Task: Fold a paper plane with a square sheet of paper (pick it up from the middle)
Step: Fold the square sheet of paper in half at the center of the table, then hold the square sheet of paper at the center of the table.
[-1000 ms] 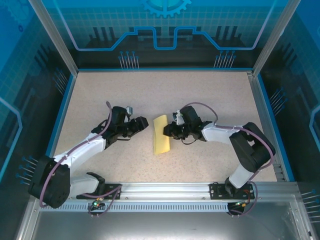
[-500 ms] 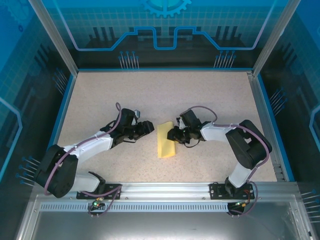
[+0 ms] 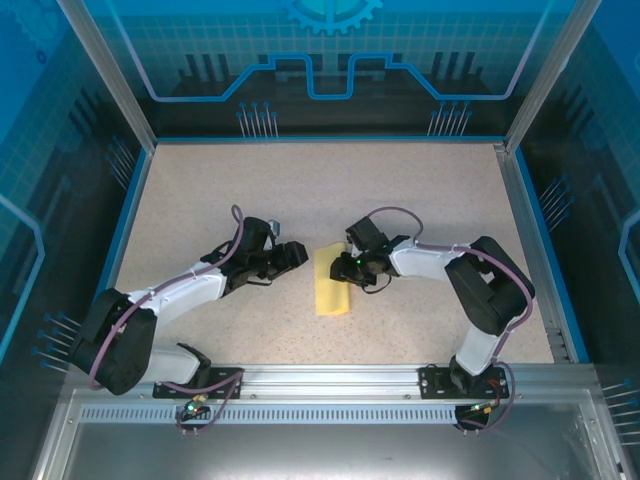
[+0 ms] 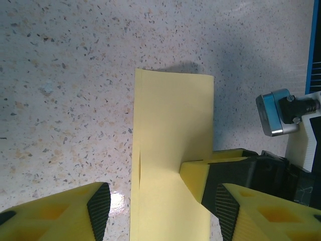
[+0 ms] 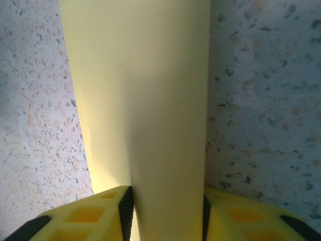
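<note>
The square sheet of paper (image 3: 332,287) lies folded into a pale-yellow oblong on the middle of the table. My left gripper (image 3: 298,255) is open just left of its far end. In the left wrist view its fingers (image 4: 160,216) stand wide on either side of the paper (image 4: 170,120), touching nothing. My right gripper (image 3: 349,266) reaches over the paper's far right part. In the right wrist view its jaws (image 5: 165,216) stand apart with the left finger over the folded strip (image 5: 145,100) and only the right one at an edge. One right finger (image 4: 196,176) rests at the paper's right edge.
The speckled tabletop (image 3: 430,190) is bare around the paper. Blue rails edge it left (image 3: 128,215) and right, and a metal rail (image 3: 330,378) runs along the near edge by the arm bases. Both arms meet close together over the paper.
The left arm swung in toward the paper and stopped. The right gripper came down over the paper's far end while its jaws widened. The paper shifted slightly nearer and to the right.
</note>
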Tool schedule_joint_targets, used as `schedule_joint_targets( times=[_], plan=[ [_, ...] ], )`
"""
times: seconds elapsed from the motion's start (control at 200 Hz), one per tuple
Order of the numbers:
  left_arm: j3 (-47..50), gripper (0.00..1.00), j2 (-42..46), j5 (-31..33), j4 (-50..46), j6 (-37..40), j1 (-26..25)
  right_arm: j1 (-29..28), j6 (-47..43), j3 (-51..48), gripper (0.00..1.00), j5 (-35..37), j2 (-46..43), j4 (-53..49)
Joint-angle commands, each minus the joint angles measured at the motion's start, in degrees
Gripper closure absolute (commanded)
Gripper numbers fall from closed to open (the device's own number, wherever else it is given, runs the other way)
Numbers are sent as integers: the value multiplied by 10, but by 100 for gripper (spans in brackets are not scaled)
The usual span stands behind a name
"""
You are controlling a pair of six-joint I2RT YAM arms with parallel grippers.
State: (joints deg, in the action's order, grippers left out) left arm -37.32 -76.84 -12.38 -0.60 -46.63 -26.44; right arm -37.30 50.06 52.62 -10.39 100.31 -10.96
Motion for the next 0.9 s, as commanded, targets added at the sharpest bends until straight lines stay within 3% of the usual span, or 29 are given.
schedule_joint_targets(
  times=[0.0, 0.14, 0.48, 0.895],
  plan=[
    [0, 38, -4, 9, -6, 5, -5, -13, -10, 8, 58, 36, 19, -40],
    [0, 38, -5, 10, -8, 8, -5, -17, -16, 13, 53, 47, 24, -53],
    [-7, 38, -12, 9, -17, 13, -4, -27, -19, 38, 53, 90, 49, -103],
    [-14, 45, -23, 1, -18, 15, -5, -43, -13, 63, 54, 145, 92, -159]
  ],
)
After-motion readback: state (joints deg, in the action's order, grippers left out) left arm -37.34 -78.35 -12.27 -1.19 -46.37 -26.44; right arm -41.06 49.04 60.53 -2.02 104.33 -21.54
